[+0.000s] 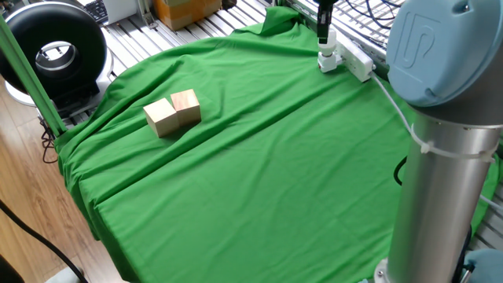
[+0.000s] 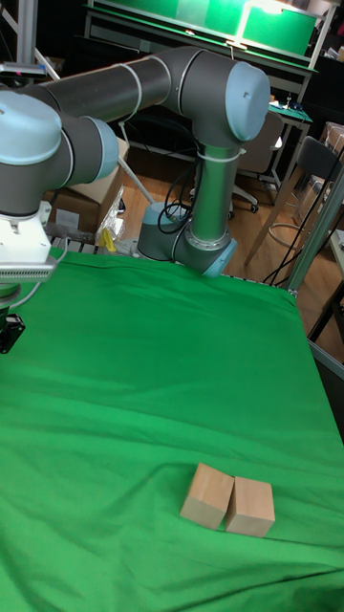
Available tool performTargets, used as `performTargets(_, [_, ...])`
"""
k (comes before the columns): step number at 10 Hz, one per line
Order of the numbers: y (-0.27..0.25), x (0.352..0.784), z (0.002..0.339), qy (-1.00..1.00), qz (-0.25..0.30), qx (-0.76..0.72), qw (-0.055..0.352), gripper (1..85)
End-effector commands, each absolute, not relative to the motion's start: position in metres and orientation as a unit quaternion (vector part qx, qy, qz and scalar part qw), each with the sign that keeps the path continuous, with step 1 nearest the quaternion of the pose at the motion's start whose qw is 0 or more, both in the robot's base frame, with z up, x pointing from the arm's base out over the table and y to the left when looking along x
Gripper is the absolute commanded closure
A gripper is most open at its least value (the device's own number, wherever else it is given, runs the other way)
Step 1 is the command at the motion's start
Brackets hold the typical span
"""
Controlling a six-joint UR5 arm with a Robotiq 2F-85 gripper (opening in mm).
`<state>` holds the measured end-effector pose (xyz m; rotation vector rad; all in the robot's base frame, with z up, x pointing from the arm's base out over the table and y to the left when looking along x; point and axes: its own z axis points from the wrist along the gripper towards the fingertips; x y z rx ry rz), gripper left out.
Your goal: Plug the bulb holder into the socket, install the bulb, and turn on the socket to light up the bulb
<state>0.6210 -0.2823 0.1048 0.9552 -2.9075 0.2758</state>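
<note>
Fixed view: we see the black fingers (image 1: 322,36) closed around the small white bulb (image 1: 328,39) atop the white cube-like bulb holder (image 1: 326,60), plugged into the long white socket strip (image 1: 355,61).

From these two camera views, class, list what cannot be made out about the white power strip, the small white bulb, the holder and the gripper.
- Gripper, fixed view: too small and dark to tell open or shut; tall fixed view cuts it off at the left edge.
- Small white bulb and cube-like holder, fixed view: too small to judge whether the bulb is fully seated.
- Long white power strip, fixed view: its switch is not discernible, and the grey arm hides its cable's course; outside the tall view.
</note>
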Motion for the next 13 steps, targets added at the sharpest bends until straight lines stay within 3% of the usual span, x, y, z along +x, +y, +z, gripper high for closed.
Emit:
performTargets(1, [-0.269,0.624,0.102,-0.946,0.064,0.317,0.024,34.7])
performTargets(8, [-0.249,0.646,0.1,-0.929,0.046,0.368,-0.013,14.3])
performTargets(10, [-0.232,0.652,0.098,-0.92,0.021,0.39,-0.03,13.7])
performTargets(12, [-0.223,0.649,0.084,-0.913,0.024,0.407,-0.018,14.0])
performTargets(13, [-0.216,0.644,0.078,-0.912,0.028,0.409,-0.016,21.7])
